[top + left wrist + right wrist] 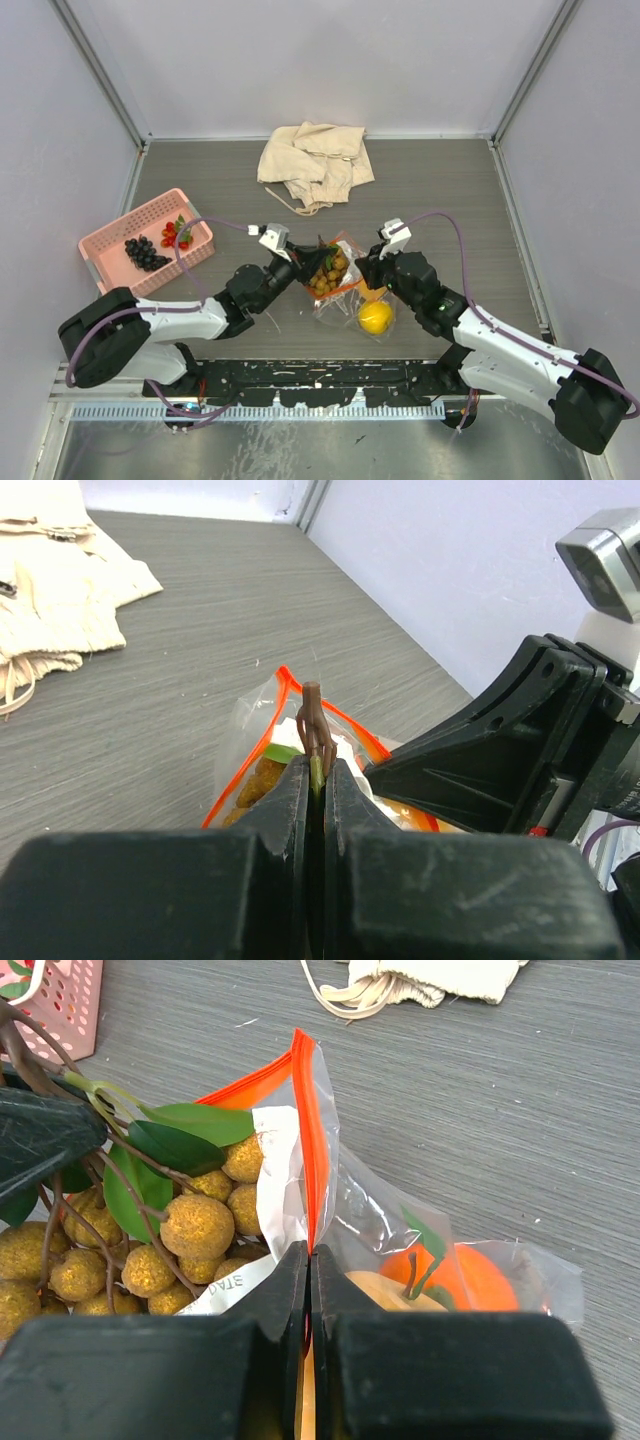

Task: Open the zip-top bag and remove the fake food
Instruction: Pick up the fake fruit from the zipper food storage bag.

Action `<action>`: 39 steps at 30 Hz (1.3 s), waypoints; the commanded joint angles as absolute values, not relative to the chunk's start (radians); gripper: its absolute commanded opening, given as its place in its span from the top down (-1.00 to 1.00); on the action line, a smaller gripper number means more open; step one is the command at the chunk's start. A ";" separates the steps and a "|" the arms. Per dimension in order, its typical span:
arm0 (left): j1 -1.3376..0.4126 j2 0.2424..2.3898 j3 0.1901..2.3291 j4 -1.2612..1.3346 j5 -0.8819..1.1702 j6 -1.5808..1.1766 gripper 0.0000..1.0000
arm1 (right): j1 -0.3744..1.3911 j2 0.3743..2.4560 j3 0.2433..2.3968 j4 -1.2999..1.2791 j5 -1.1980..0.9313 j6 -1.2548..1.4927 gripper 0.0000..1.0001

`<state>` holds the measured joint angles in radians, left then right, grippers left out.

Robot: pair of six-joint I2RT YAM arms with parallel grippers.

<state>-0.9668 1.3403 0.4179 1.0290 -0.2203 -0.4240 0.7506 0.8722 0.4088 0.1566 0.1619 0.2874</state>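
Note:
The zip-top bag (345,285) lies at the table's middle, its orange-red zip strip (308,1110) standing up. My right gripper (310,1252) is shut on that strip; from above it (366,268) sits at the bag's right edge. My left gripper (318,770) is shut on the brown-green stem of the tan berry cluster (195,1225), which pokes out of the bag's mouth (328,272). An orange fruit (470,1275) shows through the plastic. A yellow lemon (376,317) lies at the bag's near right corner.
A pink mesh basket (110,235) at the left holds dark purple grapes (145,252) and small red fruit (175,235). A beige cloth (312,160) lies crumpled at the back. White walls close in the table on three sides.

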 commanded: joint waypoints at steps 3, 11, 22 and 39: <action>-0.969 1.278 0.407 1.127 -0.277 -0.370 1.00 | 0.749 0.856 0.403 0.195 0.152 0.297 0.99; -0.969 1.227 0.358 1.222 -0.264 -0.297 1.00 | 0.750 0.868 0.400 0.198 0.166 0.302 0.99; -0.965 1.233 0.343 1.354 -0.275 -0.282 1.00 | 0.749 0.882 0.405 0.211 0.130 0.307 0.99; -0.950 1.344 0.402 1.430 -0.167 -0.314 1.00 | 0.751 0.916 0.436 0.297 0.007 0.356 0.99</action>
